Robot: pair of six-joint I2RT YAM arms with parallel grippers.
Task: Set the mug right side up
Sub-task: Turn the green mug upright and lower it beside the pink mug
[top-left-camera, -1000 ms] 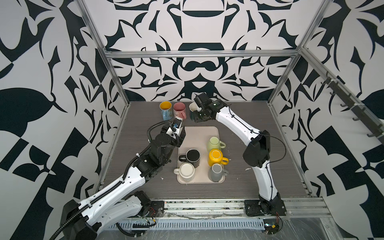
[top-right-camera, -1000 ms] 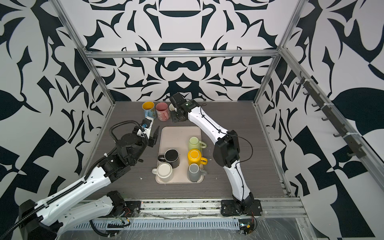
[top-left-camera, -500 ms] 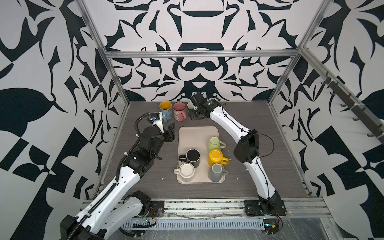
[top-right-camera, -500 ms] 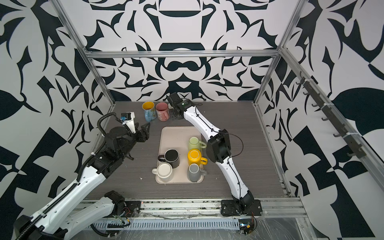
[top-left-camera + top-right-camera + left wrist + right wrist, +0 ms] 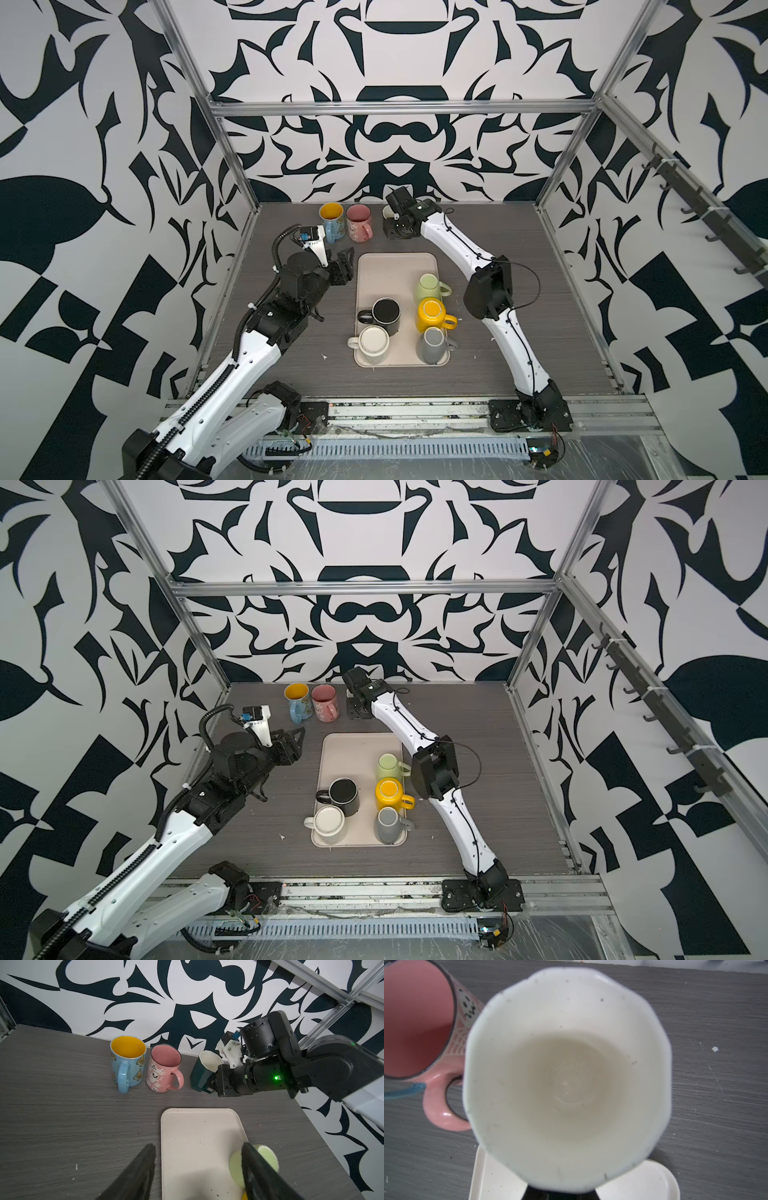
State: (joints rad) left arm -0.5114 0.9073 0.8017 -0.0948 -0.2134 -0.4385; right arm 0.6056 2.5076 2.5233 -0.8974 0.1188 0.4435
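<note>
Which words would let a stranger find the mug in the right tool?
On the table, three mugs line the back edge. The held mug is rightmost in both top views, beside the pink mug; it alone is dark green outside, white inside.

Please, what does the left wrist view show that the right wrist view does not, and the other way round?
Only the left wrist view: the right gripper shut on the dark mug, with the mug's dark outside showing; the blue mug's yellow inside; a green mug on the tray; and the open left gripper.
Only the right wrist view: the held mug's white inside down to its bottom, empty.
Both: the pink mug, the tray and the grey table.
</note>
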